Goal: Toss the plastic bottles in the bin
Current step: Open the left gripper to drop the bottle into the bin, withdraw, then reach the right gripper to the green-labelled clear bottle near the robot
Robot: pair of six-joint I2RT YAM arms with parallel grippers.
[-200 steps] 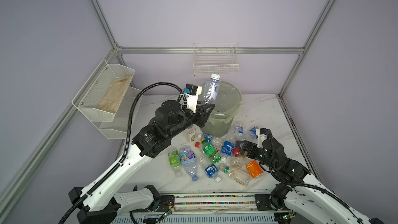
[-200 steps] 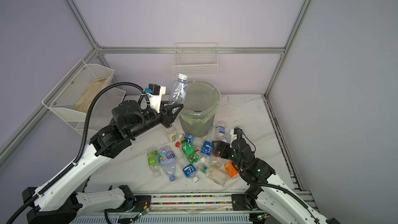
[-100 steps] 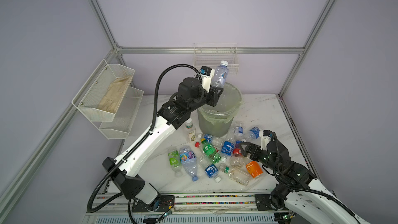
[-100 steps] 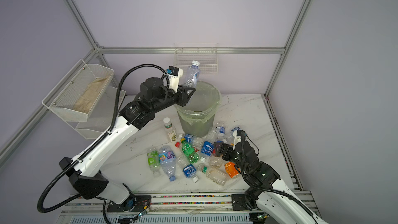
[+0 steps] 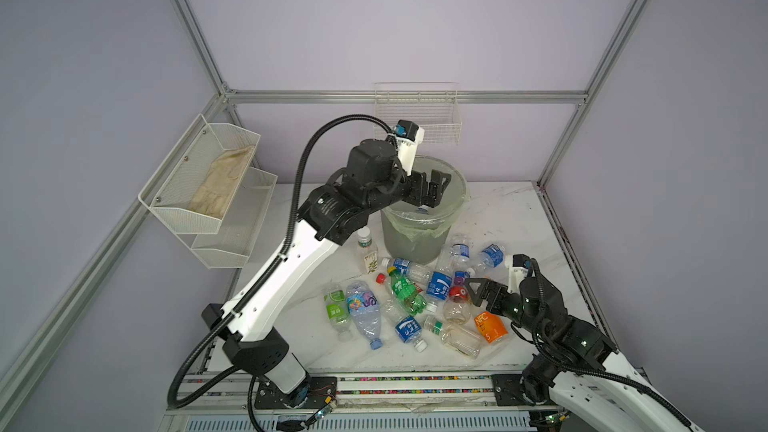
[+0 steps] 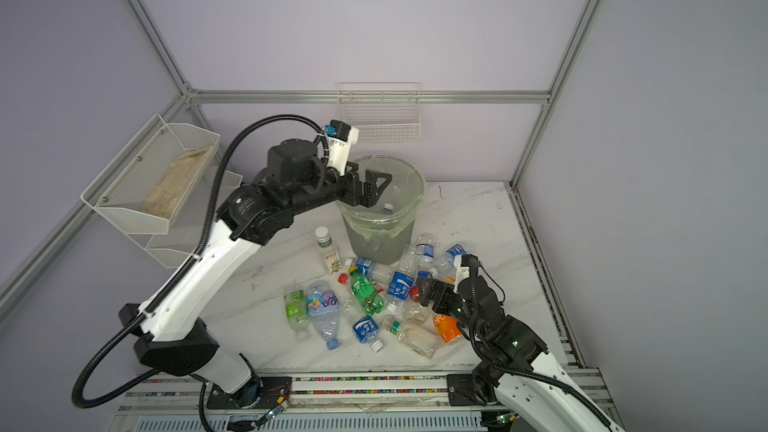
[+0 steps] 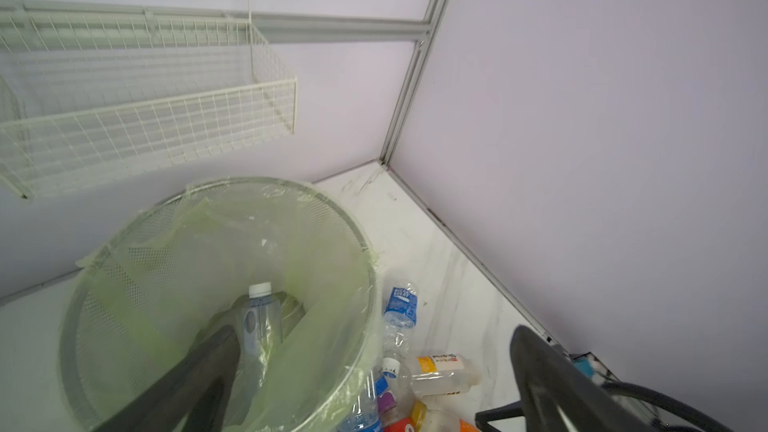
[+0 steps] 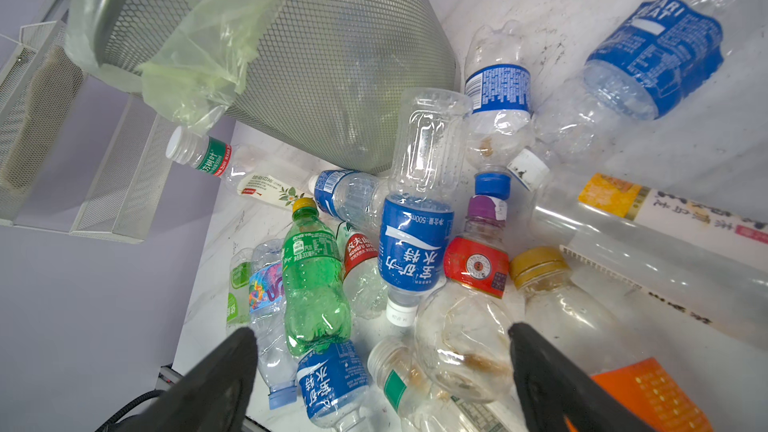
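The bin (image 5: 411,243) (image 7: 79,326), grey mesh with a pale green liner, stands at the back of the table. My left gripper (image 5: 434,189) (image 6: 374,189) (image 7: 372,332) hangs open over its mouth with nothing between the fingers. A clear bottle with a white cap (image 7: 259,317) (image 6: 388,207) lies inside the bin. Several plastic bottles lie heaped in front of the bin, among them a green one (image 5: 405,290) (image 8: 313,276) and a blue-labelled one (image 5: 439,284) (image 8: 415,243). My right gripper (image 5: 478,292) (image 8: 382,336) is open just above the heap, over a round clear bottle with a red label (image 8: 461,326).
A small white-capped bottle (image 5: 367,249) stands upright left of the bin. An orange-labelled bottle (image 5: 490,326) lies by the right arm. A two-tier white mesh rack (image 5: 208,184) hangs on the left wall and a wire basket (image 5: 417,118) on the back wall, just above the bin.
My left gripper carried the clear bottle up over the bin and opened; the bottle now lies inside the bin. The right gripper has barely moved.
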